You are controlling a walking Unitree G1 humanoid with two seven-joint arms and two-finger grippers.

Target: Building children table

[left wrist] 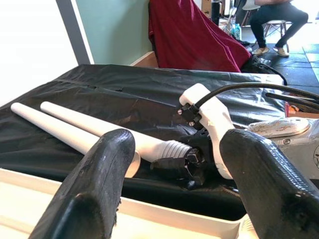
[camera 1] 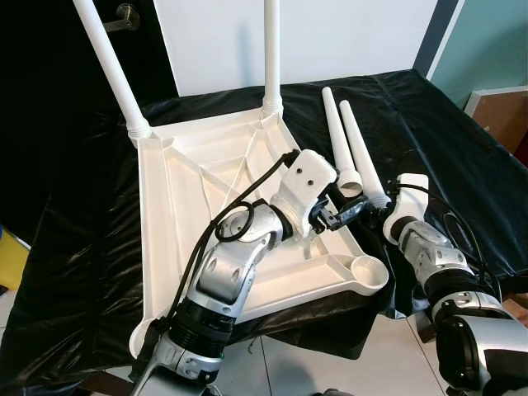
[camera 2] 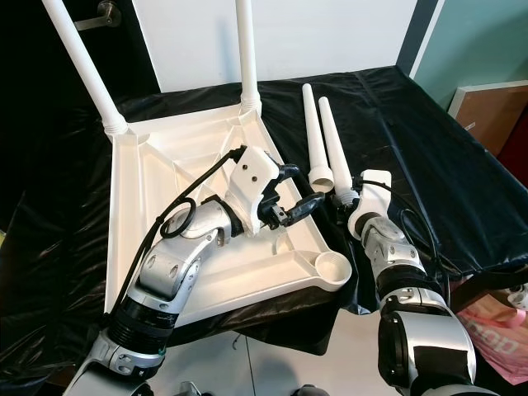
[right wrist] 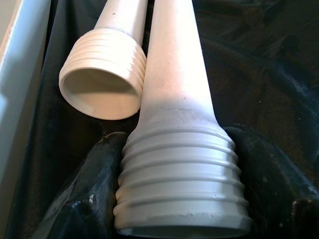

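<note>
We see the upturned white plastic tabletop (camera 1: pixel 206 214) on black sheeting (camera 1: pixel 429 124), two white legs (camera 1: pixel 272 49) already standing in its far sockets, the near corner socket (camera 1: pixel 369 272) empty. Our left gripper (camera 1: pixel 342 216) hovers open over the tabletop's edge. Just beyond it, our right gripper (right wrist: pixel 174 199) clasps the threaded end of one loose white tapered leg (right wrist: pixel 177 114); the other loose leg (right wrist: pixel 107 74) lies touching it. The left wrist view adds a seated person (left wrist: pixel 274 20), head cut off.

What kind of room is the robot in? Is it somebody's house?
Probably a room in a home or a workroom. There is a door with a lever handle, a tiled floor, and a black plastic sheet spread out under the upturned white table top being put together.
</note>
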